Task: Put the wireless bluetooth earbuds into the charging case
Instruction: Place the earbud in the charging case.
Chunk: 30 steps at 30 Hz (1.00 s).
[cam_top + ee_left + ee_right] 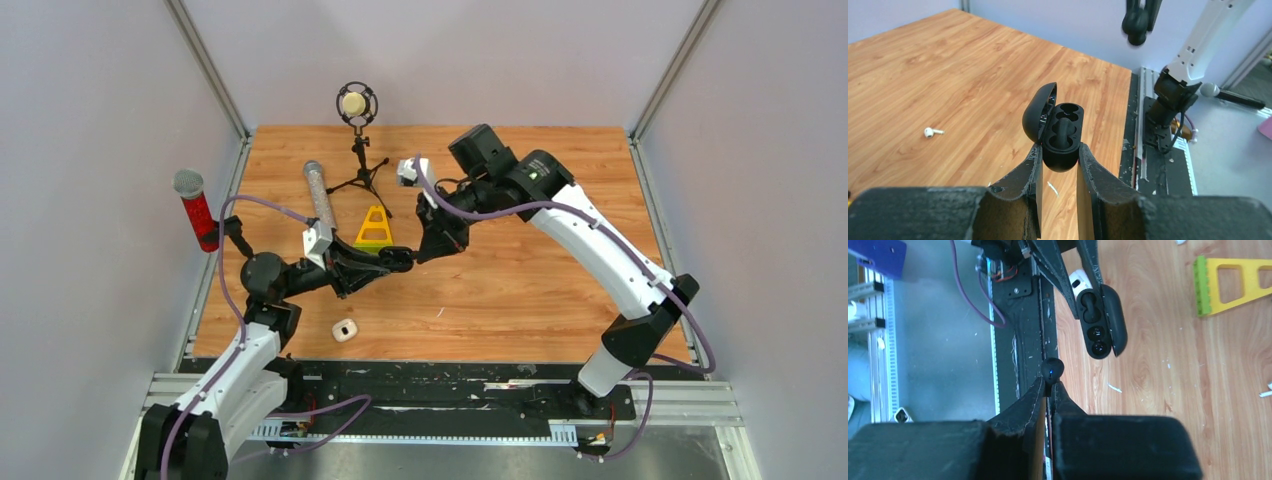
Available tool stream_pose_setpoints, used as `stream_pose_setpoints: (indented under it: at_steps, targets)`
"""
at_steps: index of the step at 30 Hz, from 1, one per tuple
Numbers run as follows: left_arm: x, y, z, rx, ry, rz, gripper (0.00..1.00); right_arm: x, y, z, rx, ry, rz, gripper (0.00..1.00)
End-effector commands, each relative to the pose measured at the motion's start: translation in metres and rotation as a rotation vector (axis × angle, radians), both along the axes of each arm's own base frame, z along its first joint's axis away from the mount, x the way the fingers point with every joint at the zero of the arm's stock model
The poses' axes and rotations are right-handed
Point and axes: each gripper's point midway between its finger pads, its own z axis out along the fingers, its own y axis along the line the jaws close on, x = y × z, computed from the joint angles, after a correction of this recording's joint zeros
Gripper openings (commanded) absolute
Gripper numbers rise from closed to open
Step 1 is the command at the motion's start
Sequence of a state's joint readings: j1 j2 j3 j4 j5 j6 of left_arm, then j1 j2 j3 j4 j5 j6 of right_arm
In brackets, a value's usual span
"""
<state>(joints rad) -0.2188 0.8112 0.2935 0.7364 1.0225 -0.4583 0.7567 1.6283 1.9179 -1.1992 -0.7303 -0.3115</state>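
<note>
Black charging case point(1063, 137) sits clamped, lid open, in your left jaws; right jaws pinch an earbud point(1052, 368): align it over a socket.

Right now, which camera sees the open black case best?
The left wrist view: the black case sits close, lid open, slots facing the camera. The right wrist view shows it farther off, slots also facing the camera. The top view shows a dark speck.
</note>
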Motion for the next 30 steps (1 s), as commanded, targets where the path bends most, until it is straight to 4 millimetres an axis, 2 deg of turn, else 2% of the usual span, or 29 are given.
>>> stream_pose_setpoints:
  at_steps: [1, 8, 17, 22, 26, 30]
  targets:
    - [-0.014, -0.006, 0.027, 0.007, -0.149, -0.1, 0.0, -0.015, 0.01, -0.015, -0.074, -0.069, 0.102, 0.0]
    - [-0.022, -0.011, 0.022, 0.025, -0.173, -0.156, 0.0, -0.014, 0.02, -0.018, -0.1, -0.143, 0.124, 0.0]
    - [-0.022, -0.013, 0.021, 0.034, -0.197, -0.168, 0.0, -0.007, 0.022, -0.043, -0.176, -0.161, 0.125, 0.0]
    - [-0.022, -0.013, 0.022, 0.034, -0.208, -0.172, 0.0, -0.004, 0.027, -0.045, -0.173, -0.163, 0.126, 0.0]
    - [-0.023, -0.013, 0.023, 0.035, -0.216, -0.178, 0.0, -0.003, 0.027, -0.048, -0.184, -0.17, 0.13, 0.0]
    - [-0.024, -0.013, 0.023, 0.039, -0.22, -0.185, 0.0, -0.003, 0.023, -0.061, -0.238, -0.192, 0.13, 0.0]
